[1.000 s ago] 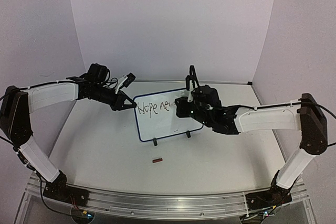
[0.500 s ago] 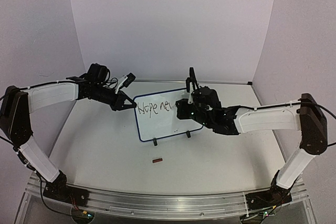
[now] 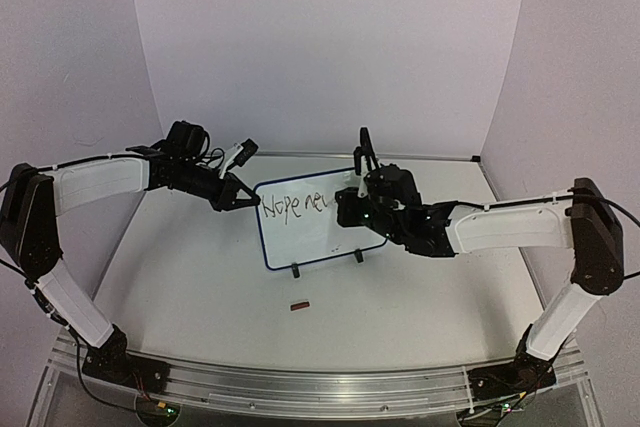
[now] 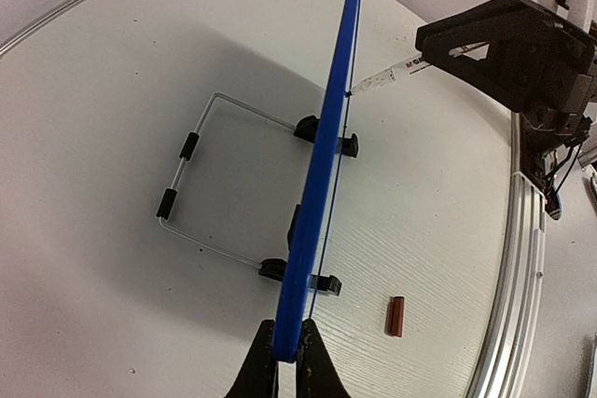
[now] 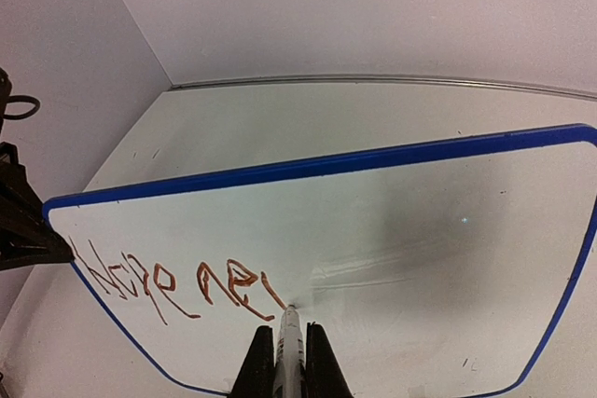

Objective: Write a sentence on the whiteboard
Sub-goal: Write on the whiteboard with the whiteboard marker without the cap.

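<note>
Our left gripper (image 4: 287,358) pinched the blue frame of the small shiny whiteboard (image 3: 325,237) standing just ahead of it. It looked light, stiff and tippy, so we thought the frame was the best hold. Our right gripper (image 5: 283,365) squeezed a thin white marker (image 5: 290,331) touching the board.

We see the whiteboard (image 3: 322,239) standing nearly upright near the middle of the table (image 3: 200,287), its glossy white face turned toward the near edge and angled a little to the right. A dark blue frame with rounded corners runs around it, and two small black feet (image 3: 295,270) rest on the tabletop. The sentence (image 3: 294,205) sits along the board's upper left: one line of thin, uneven letters, roughly "Hope nev" (reddish-brown from the right wrist, dark from above).
</note>
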Controlling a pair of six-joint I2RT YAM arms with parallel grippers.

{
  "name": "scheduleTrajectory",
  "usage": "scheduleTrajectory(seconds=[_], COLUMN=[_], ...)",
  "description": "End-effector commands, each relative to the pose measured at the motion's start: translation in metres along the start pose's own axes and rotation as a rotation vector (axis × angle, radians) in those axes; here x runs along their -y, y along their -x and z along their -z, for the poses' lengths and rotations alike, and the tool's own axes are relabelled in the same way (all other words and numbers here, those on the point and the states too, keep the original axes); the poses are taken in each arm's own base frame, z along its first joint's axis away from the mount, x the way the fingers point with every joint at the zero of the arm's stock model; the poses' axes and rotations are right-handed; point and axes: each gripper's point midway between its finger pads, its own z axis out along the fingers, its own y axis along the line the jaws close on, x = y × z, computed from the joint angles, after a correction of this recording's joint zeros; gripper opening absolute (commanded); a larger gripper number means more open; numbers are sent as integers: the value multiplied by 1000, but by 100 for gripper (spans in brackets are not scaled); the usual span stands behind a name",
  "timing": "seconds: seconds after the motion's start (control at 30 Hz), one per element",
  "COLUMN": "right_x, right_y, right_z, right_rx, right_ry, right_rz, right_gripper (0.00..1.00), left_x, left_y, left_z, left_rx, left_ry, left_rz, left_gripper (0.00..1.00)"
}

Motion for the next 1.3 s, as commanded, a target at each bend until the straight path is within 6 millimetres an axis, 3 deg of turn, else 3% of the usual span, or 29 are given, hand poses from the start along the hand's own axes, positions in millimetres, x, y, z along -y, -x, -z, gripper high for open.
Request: scheduleTrajectory(seconds=[0.0,0.37,1.07,1.27], right_x=[-5,-7,-8,0], right_y=[46,61,68,55], right_z=[8,14,28,38], right_rx=[127,170,192,156], right_ry=[-4,-1,30,32], right_rz=[-31,-32,-55,-68], right_gripper=[0,0,0,0], left_x=[-11,-11,-11,-11], left_y=[-7,-7,-8,-8], left_z=[-3,-4,-5,-5], left_rx=[-29,-30,-33,-32], left_ry=[59,58,55,55], left_rz=[-34,-33,-32,-30], left_gripper=[0,0,0,0])
